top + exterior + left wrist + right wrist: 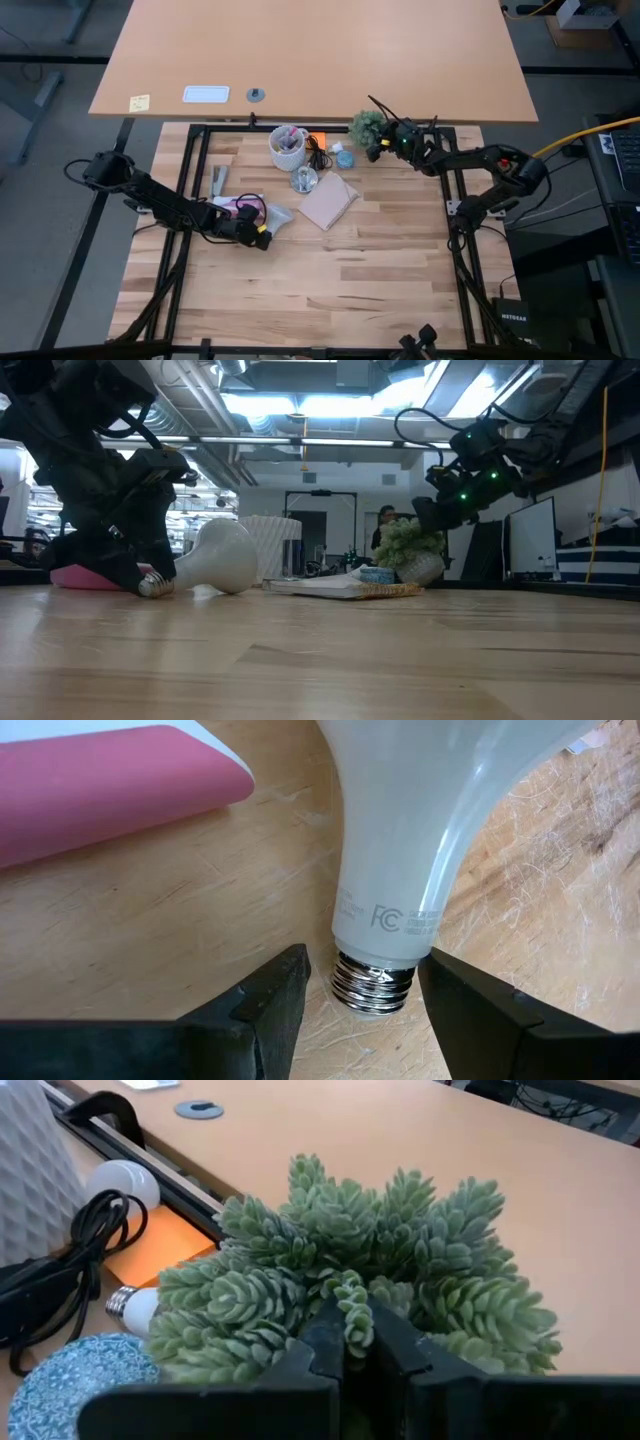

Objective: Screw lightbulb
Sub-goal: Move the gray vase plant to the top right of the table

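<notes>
The white lightbulb (420, 820) lies on its side on the wooden table (330, 280), left of centre (276, 216). Its silver screw base (372, 985) points at my left gripper (365, 1015). That gripper is open and low over the table, with one finger on each side of the base; I see no touch. In the low view the bulb (222, 556) lies on its side. My right gripper (358, 1350) is at the far edge, at a green succulent plant (380, 1250), its fingers nearly together on a sprig. The plant (405, 545) sits in a pale pot (427, 568). My right gripper has one green sprig (356, 1315) of the plant between its two fingers (322, 1342). It comes at the plant from the table's right side, slanting slightly down. The rest of the plant spreads beyond the fingers. The plant hides its pot in this view.
A pink object (100, 790) lies beside the bulb. At the far middle stand a white cup of pens (287, 148), a silvery fitting with a black cord (303, 180), a pale pink notebook, a blue patterned disc (80, 1380) and one small white bulb (125, 1180). A tan desk (320, 50) lies beyond.
</notes>
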Robot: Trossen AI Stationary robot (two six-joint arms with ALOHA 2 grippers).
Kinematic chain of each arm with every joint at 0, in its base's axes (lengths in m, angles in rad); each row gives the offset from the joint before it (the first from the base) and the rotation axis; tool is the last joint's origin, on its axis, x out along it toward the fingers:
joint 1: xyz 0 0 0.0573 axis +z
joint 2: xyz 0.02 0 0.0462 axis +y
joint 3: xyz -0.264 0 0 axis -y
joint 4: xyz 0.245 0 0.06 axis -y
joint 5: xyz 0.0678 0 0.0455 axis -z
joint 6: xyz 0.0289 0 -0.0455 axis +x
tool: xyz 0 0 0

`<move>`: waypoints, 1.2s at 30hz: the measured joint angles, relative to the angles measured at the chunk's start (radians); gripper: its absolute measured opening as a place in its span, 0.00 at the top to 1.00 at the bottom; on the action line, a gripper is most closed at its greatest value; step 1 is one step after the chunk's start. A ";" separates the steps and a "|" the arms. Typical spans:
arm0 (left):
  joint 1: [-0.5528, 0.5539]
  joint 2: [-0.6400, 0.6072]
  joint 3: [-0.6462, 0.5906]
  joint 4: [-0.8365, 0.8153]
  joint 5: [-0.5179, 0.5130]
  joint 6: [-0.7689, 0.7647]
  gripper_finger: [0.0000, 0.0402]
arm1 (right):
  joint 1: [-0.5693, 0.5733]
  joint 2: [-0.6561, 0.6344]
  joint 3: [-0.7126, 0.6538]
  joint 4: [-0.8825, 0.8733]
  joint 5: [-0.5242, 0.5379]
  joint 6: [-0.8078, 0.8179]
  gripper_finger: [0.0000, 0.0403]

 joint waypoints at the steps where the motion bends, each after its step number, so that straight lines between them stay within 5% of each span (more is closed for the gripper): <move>1: 0.000 0.000 0.000 0.000 0.000 0.000 0.54 | 0.000 0.000 0.000 -0.003 0.000 0.000 0.94; 30: 0.000 0.000 0.000 0.000 0.000 -0.004 0.54 | 0.000 -0.001 0.012 -0.042 0.088 0.043 0.62; 36: 0.000 0.000 0.000 0.000 0.000 -0.004 0.54 | 0.000 -0.070 0.086 -0.217 0.081 0.041 0.63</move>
